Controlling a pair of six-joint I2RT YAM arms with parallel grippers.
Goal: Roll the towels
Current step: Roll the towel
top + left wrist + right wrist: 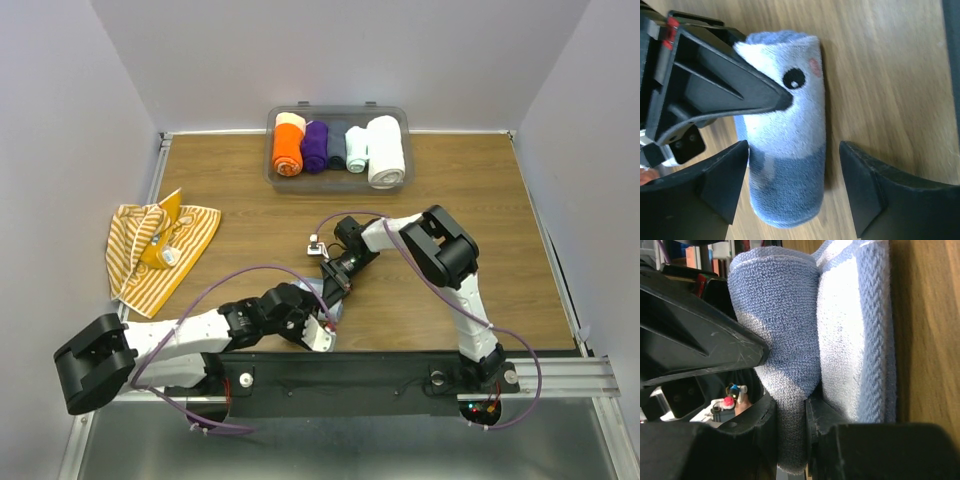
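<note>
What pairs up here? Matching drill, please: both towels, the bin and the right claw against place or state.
Things:
1. pale blue terry towel
2. yellow-orange-and-white striped cloth towel
3. clear plastic bin
4. right claw

Place or state:
a. at the back, centre
b. loose and unrolled, far left
c. clamped on a fold of cloth
d. rolled up, at the front

Pairs: 1-d, 2-b, 3-a, 4-c

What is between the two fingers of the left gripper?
The rolled blue towel lies between the left gripper's fingers, as the left wrist view shows. A strip of bare table shows between the towel and one finger.
</note>
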